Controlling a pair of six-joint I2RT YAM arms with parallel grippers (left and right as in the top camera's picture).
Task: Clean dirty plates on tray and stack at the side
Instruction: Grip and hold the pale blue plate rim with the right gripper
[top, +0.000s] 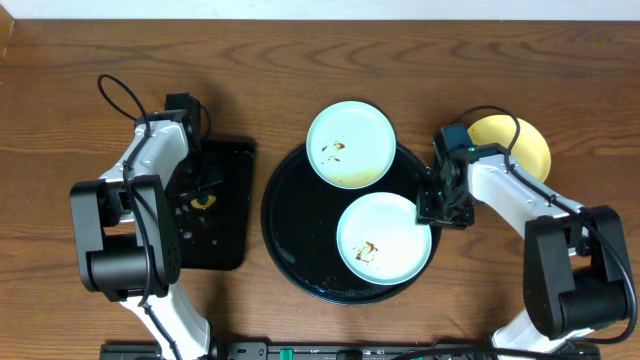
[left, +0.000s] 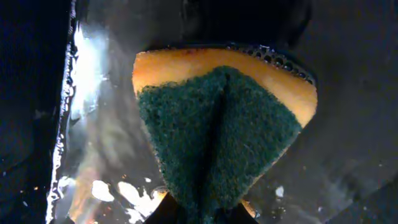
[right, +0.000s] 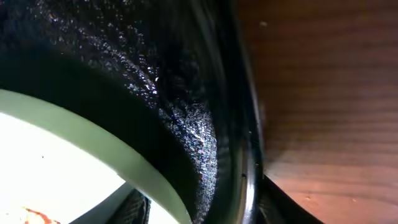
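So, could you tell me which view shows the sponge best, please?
Left wrist: the sponge fills the frame, green scourer over yellow foam. Overhead shows only a small yellow speck; right wrist shows none of it.

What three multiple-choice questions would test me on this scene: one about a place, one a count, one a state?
1. Where is the yellow plate relative to the round black tray?
A. On it
B. To its left
C. On the table to its right

2. How many plates lie on that tray?
A. One
B. Two
C. Three

3. What state are the blue plates in?
A. Smeared with brown
B. Wiped clean
C. Stacked together

Answers:
1. C: it sits on bare wood beyond the tray's right edge.
2. B: only the two blue ones rest on the tray.
3. A: each shows brown marks, and they lie side by side.
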